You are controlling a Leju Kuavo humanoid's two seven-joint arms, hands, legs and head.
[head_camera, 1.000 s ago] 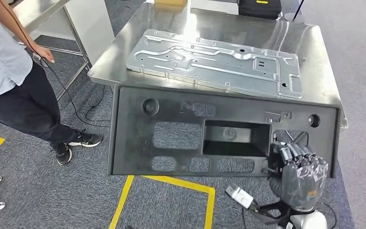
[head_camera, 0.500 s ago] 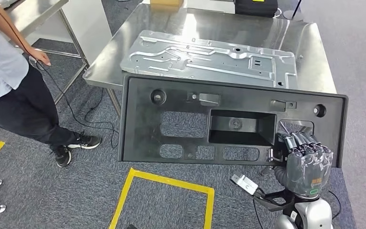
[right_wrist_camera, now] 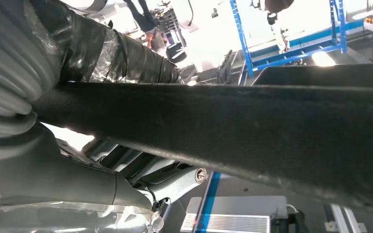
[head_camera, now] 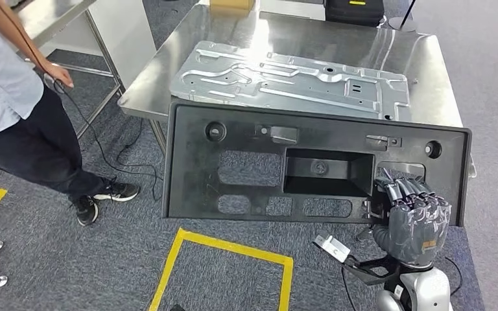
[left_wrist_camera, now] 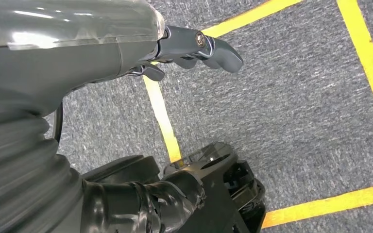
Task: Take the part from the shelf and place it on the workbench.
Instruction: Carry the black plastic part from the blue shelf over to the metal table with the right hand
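A large black plastic panel with several cut-outs hangs in the air in front of the steel workbench, its far edge level with the bench's near rim. My right hand grips the rim of a cut-out near the panel's right end, fingers hooked through the opening. Seen from the right wrist, the panel's dark edge runs across the frame, clamped in that hand. My left hand hangs over the carpet with its fingers apart and nothing in it.
A silver stamped metal plate lies across the workbench. A person stands at the left beside a second steel table, holding a cable. Yellow tape lines mark the grey carpet below the panel.
The panel has moved slightly toward the workbench since the earliest frame, its far edge now hiding the bench's near rim. In the last half second the whole view only shifted slightly.
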